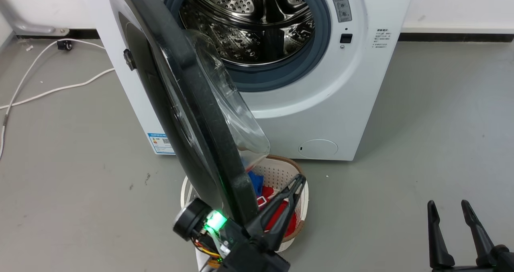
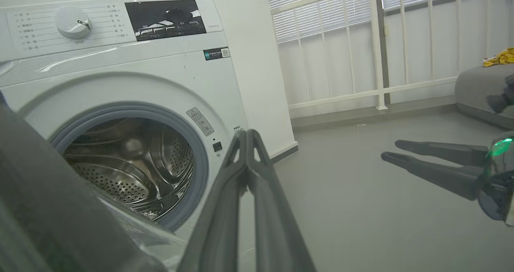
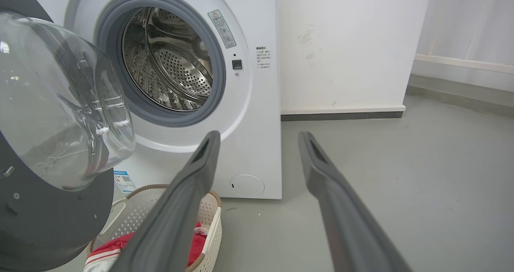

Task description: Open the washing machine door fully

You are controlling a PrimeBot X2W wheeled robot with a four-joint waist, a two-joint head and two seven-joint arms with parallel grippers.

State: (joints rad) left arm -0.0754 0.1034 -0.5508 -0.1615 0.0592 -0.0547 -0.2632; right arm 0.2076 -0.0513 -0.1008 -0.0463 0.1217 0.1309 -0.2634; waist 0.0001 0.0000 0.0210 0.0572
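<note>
Stickers (image 1: 339, 3) on the washing machine (image 1: 321, 119) bear illegibly small print.

- Bright, even indoor light covers the grey floor (image 1: 441, 115) in the head view. Shadows are soft and faint.
- Glare streaks the steel drum (image 1: 249, 27) and the glossy washing machine door (image 1: 188, 115). A green lamp (image 1: 216, 220) glows at the bottom.
- In the left wrist view, daylight comes through pale blinds (image 2: 317, 19). The door's near rim is a dark blur at lower left.
- In the right wrist view, the door's clear window carries reflections. The right gripper (image 3: 259, 134) goes soft close to the lens.
</note>
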